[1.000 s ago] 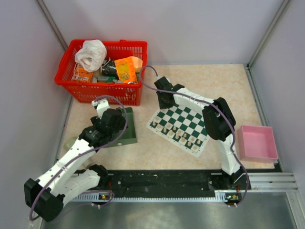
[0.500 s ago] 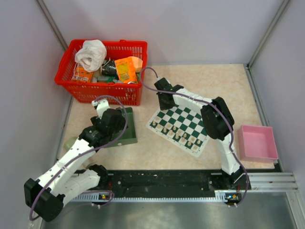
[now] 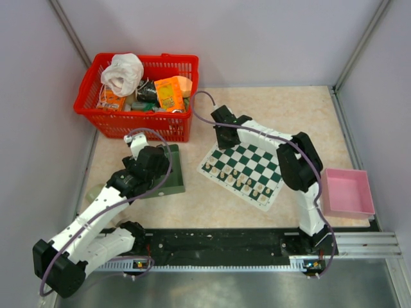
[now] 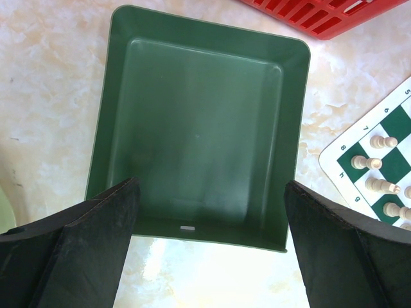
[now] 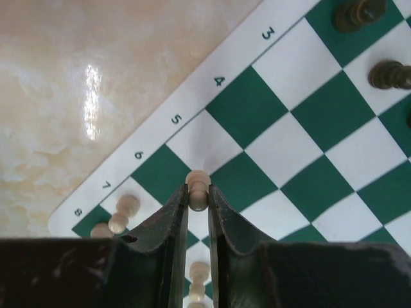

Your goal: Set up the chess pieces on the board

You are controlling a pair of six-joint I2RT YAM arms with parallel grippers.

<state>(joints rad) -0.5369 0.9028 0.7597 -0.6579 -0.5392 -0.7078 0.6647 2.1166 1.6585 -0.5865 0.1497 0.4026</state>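
Note:
The green-and-white board (image 3: 252, 160) lies at mid table. Cream chess pieces (image 3: 235, 180) line its near-left side, and black chess pieces (image 5: 389, 75) stand at its other side. My right gripper (image 5: 198, 192) hangs over the board's far-left corner (image 3: 224, 137). It is shut on a cream pawn (image 5: 198, 182), whose head shows above the fingertips over a white square near the "5" mark. My left gripper (image 4: 210, 186) is wide open with nothing between its fingers, and it hovers over the near rim of the green tray (image 4: 192, 128). It also shows from above (image 3: 154, 160).
A red basket (image 3: 138, 122) full of odds and ends stands at the far left, just behind the green tray (image 3: 177, 174). A pink box (image 3: 347, 191) sits at the right edge. More cream pawns (image 4: 380, 186) show on the board's corner by the tray.
The right gripper's jaws have narrowed onto the cream pawn, and that arm has shifted slightly over the board's far corner. The left arm has stayed still and open.

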